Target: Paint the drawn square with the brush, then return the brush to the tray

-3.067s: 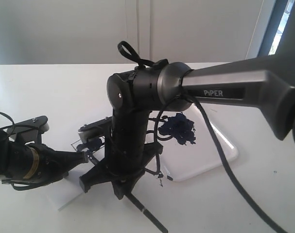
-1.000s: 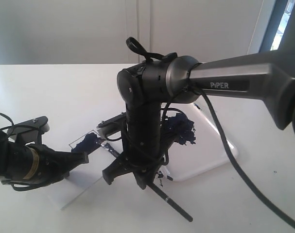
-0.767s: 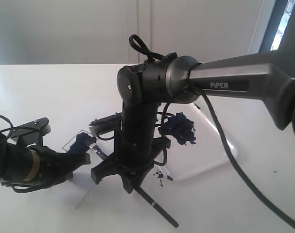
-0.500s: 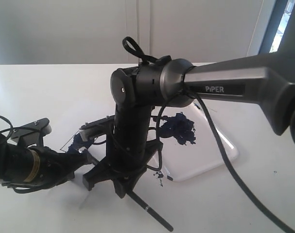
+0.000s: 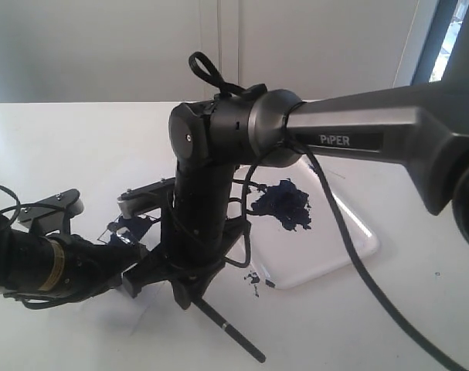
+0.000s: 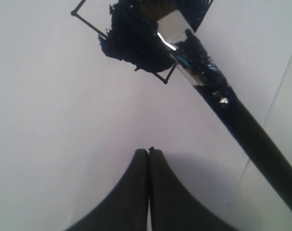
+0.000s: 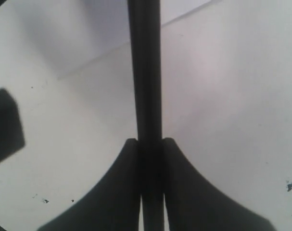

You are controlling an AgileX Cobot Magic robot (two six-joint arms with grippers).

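Observation:
My right gripper is shut on the brush, whose black handle runs straight out between the fingers. Its silver ferrule and blue-smeared bristles lie over the drawn square, which is blotched dark blue across much of its inside. In the exterior view the square shows just left of the right wrist, partly hidden by it. My left gripper is shut with nothing in it, its tips down on the white paper near the square. The tray lies to the right.
A ragged dark blue paint splotch sits in the tray's far left part, with small blue flecks at its near corner. The paper's edge runs close beside the brush handle. The white table surrounds everything.
Over the last second my right wrist has swung left, sweeping the brush across the square. The handle's free end moved left. The left gripper stayed shut on the paper.

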